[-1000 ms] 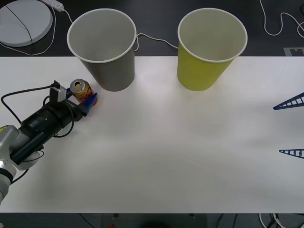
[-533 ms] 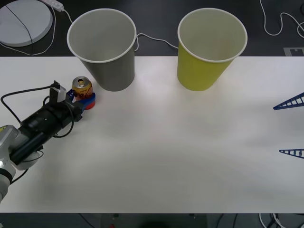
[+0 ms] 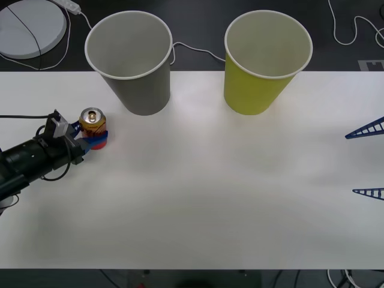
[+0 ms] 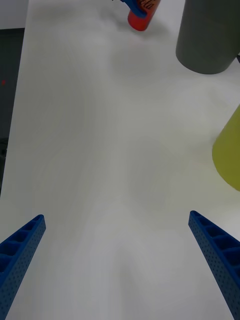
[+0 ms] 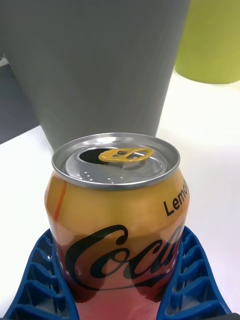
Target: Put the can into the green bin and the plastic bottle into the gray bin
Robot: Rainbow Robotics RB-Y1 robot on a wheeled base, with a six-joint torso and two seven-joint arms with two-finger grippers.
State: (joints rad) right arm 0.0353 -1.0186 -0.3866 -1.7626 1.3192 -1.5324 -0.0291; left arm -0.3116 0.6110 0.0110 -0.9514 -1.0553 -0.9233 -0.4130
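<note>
The right gripper (image 4: 120,260) hangs spread wide over the table (image 3: 210,198), well apart from the can (image 3: 93,127). The left gripper (image 3: 89,139) clamps the upright can, which stands just beside the gray bin (image 3: 129,60); the green bin (image 3: 267,60) stands farther along

A broad white counter (image 3: 198,198) spans the scene under even, soft light. Beyond its far edge lies a dark floor (image 3: 198,24), where a round white disc (image 3: 27,27) sits far left and thin white cables (image 3: 354,33) trail far right.
</note>
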